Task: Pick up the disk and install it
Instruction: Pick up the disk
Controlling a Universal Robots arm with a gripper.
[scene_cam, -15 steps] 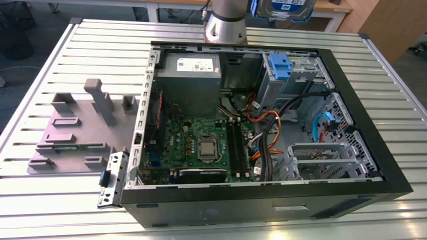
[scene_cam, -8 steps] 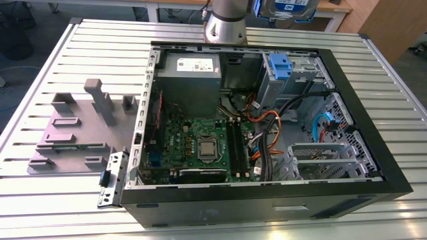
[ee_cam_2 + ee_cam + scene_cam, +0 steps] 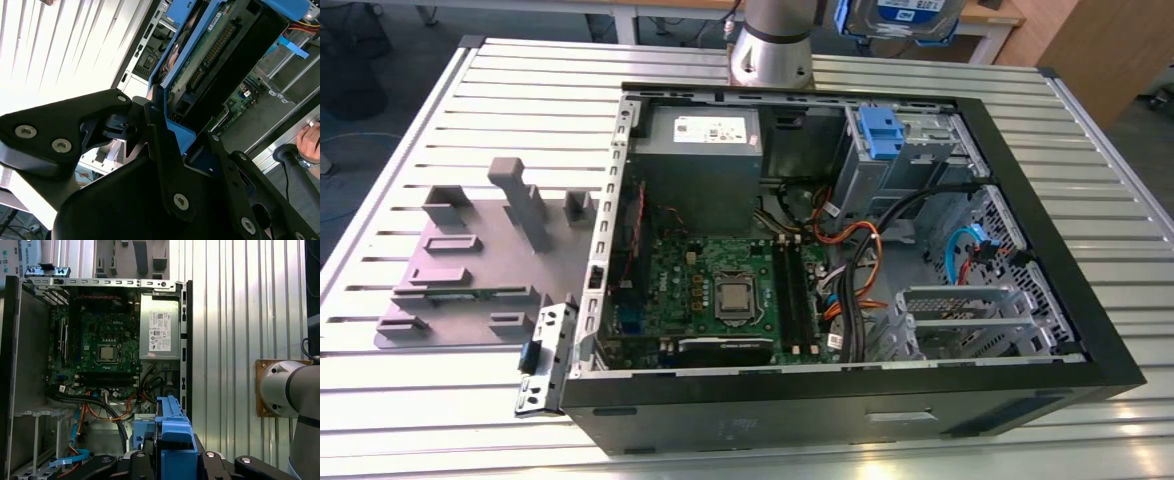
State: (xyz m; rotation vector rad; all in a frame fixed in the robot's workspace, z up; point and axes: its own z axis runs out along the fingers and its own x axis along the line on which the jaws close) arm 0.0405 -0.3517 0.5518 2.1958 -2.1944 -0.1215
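Your gripper (image 3: 182,137) is pinching the disk (image 3: 902,22). In the second wrist view its black fingers (image 3: 160,135) press on the blue bracket from both sides, and the drive's green circuit board is turned toward the camera. The disk hangs in the air, clear of the computer case (image 3: 854,415), over the end of the case that holds the grey drive bay (image 3: 934,135) with its blue latch (image 3: 879,130). Inside the case, the power supply (image 3: 700,140) sits in the corner at the other end from that bay, and the motherboard (image 3: 720,290) lies flat on the case floor. The case lies open side up on a slotted metal table (image 3: 480,100). A grey fixture plate (image 3: 454,270) rests beside the case. A person's hand (image 3: 309,142) grips a black handle just outside the case.
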